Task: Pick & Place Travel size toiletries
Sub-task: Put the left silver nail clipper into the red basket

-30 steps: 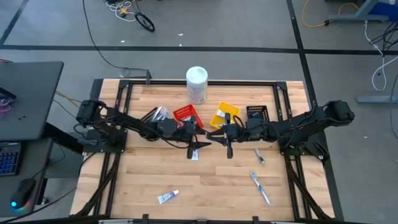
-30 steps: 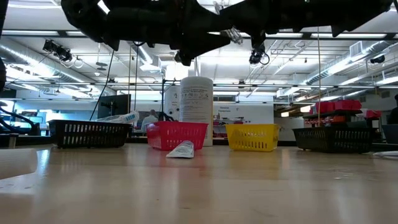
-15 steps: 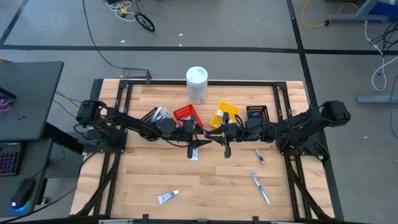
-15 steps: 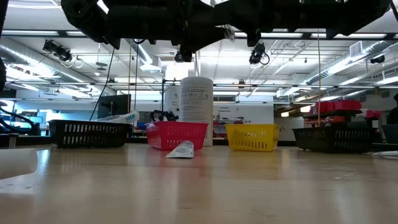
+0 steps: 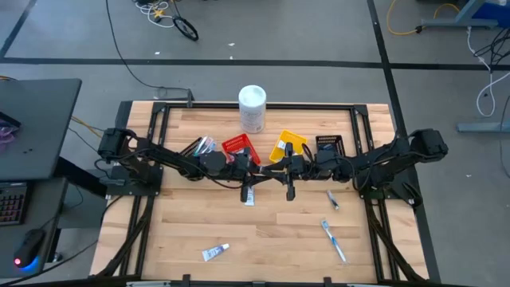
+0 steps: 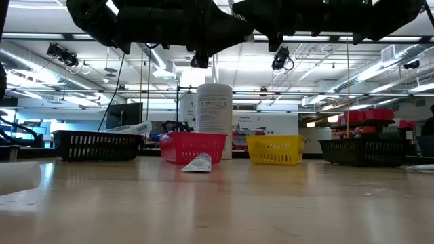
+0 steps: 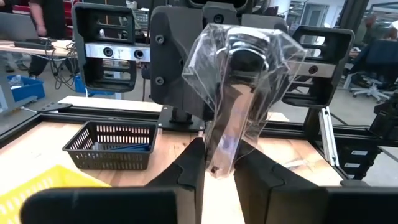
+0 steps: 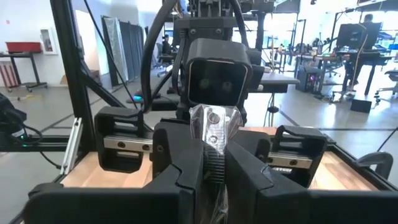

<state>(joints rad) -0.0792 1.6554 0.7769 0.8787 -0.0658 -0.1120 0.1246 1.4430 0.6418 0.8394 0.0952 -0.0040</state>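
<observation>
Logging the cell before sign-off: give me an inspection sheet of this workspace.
Surface: wooden table, pale planks.
Job's things: toothpaste tube, toothbrush and silvery tube lie loose; clear packet held in mid-air.
Clutter: white canister, red bin, yellow bin, black bin along the back.
Grippers: left gripper and right gripper both shut on the clear packet, above the table's middle.
Cables: black cable on the floor behind.
Surroundings: desk beside the left arm.
</observation>
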